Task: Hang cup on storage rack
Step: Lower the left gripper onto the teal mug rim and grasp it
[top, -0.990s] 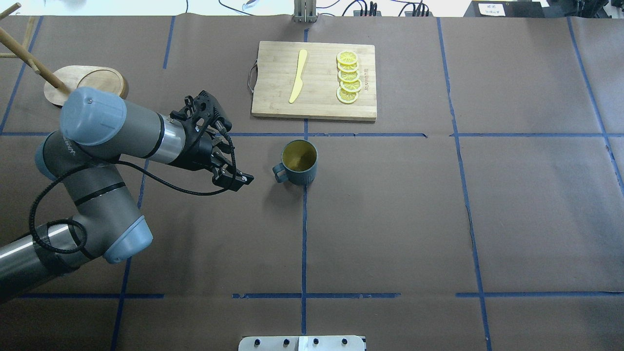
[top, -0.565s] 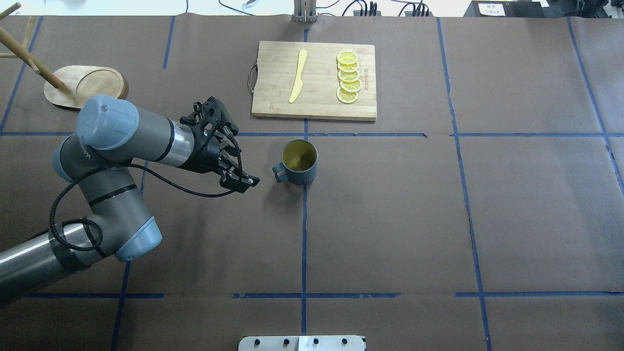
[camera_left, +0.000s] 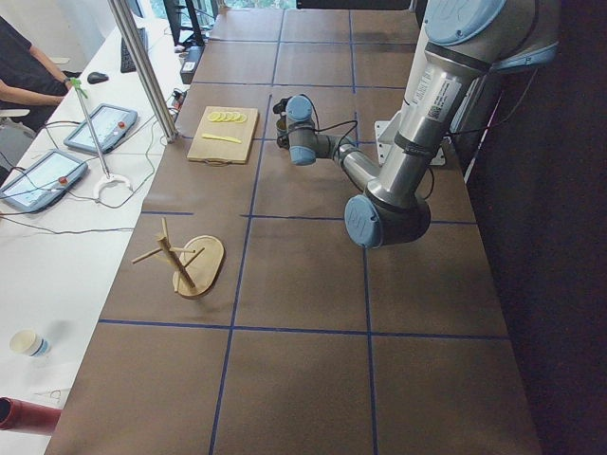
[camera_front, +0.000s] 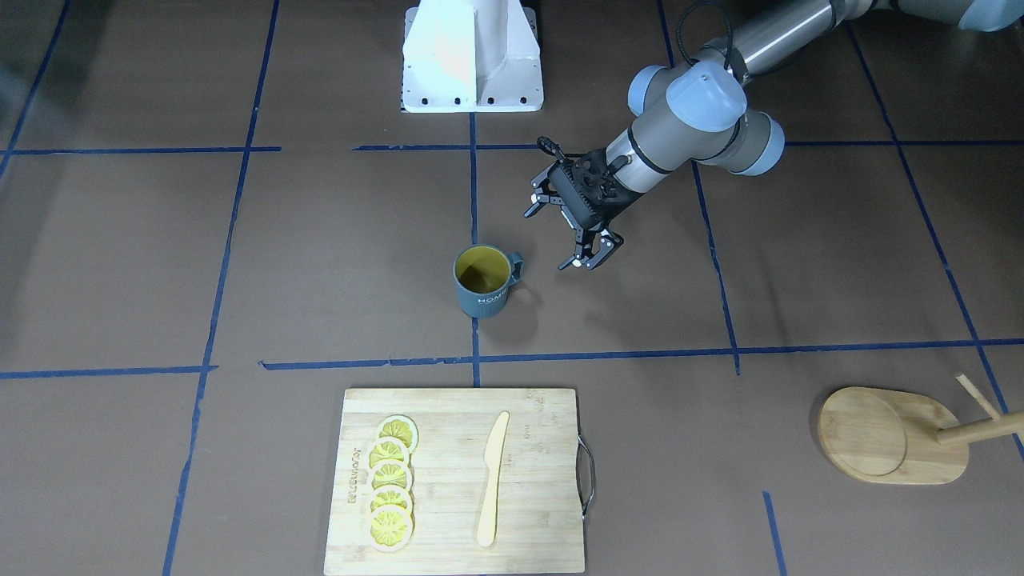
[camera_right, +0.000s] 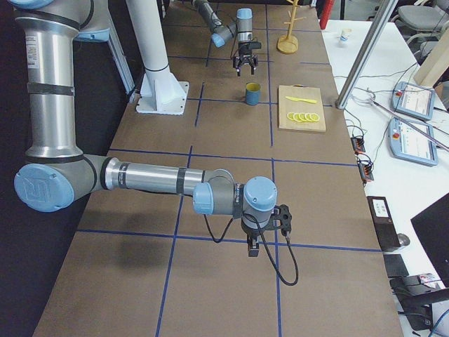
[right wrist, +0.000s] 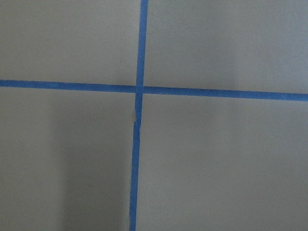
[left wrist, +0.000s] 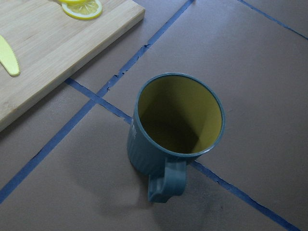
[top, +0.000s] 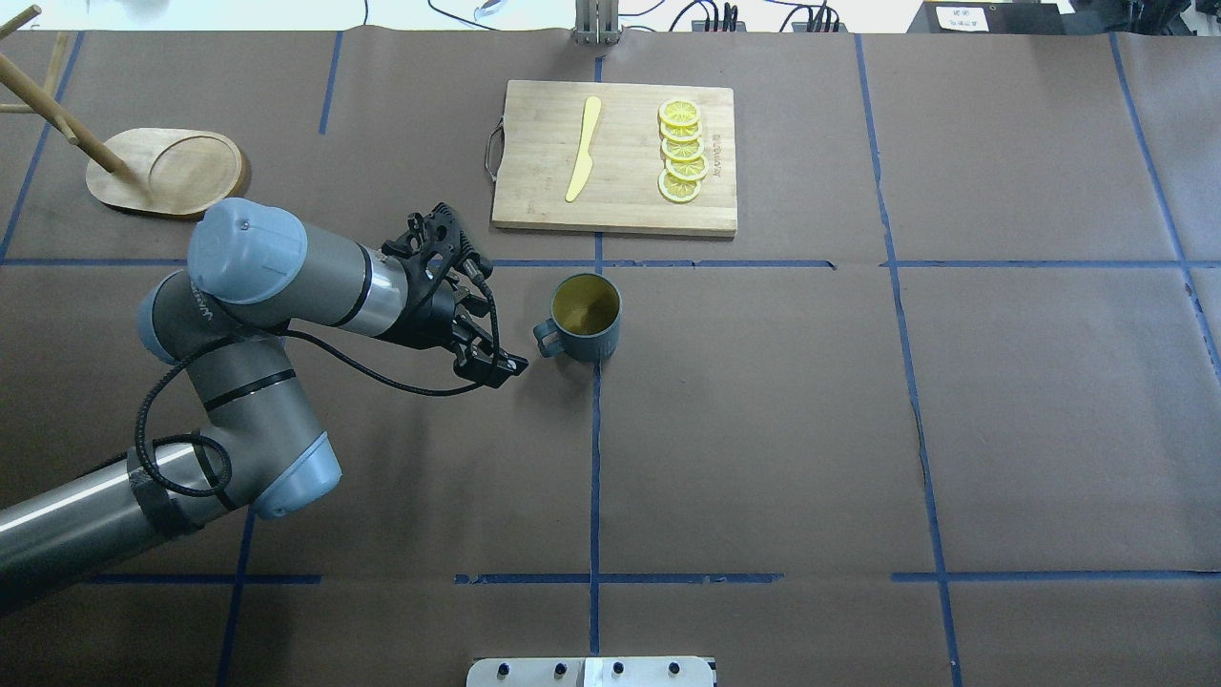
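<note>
Reach step. Left jaws spread, empty; small teal yellow-lined mug (top: 586,324) just ahead, loop handle (top: 546,339) nearest, seemingly untouched. Next: advance, pinch handle. Right jaws: cannot tell.

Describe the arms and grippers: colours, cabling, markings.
Both arms match: grey tubular links with light blue joint caps. The left arm has a polished silver band at the wrist and small lettering on one joint. A black cable loops loose to the black, open-framed two-finger left gripper. The right arm also trails a black cable to its black right gripper. No sleeves.
</note>
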Tool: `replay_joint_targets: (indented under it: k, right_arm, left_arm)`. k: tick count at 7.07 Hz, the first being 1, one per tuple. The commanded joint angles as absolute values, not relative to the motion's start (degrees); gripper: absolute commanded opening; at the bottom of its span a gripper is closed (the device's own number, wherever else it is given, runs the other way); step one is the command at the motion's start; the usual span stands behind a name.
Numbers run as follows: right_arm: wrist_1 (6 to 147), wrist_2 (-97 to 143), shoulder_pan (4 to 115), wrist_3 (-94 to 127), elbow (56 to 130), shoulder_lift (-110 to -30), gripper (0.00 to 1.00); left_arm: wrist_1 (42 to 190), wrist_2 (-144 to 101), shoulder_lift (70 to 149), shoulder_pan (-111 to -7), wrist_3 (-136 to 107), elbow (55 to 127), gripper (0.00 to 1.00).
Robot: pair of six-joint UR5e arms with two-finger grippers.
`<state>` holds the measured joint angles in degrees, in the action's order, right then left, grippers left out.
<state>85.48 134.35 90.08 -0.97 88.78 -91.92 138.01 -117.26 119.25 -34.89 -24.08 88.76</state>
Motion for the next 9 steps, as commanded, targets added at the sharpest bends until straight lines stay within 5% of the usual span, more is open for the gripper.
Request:
replay_joint_targets:
  k: [1, 9]
  right_arm:
    - [85.3, 134.6, 90.1, -0.1, 89.1, -92.0, 1.0]
    - [85.3, 134.6, 90.1, -0.1, 89.5, -91.8, 1.0]
  left_arm:
    - [138.0, -114.6, 122.4, -33.5, -24.0, 85.3, 1.0]
    - [138.4, -114.2, 124.5, -33.1, -23.4, 80.6, 0.86]
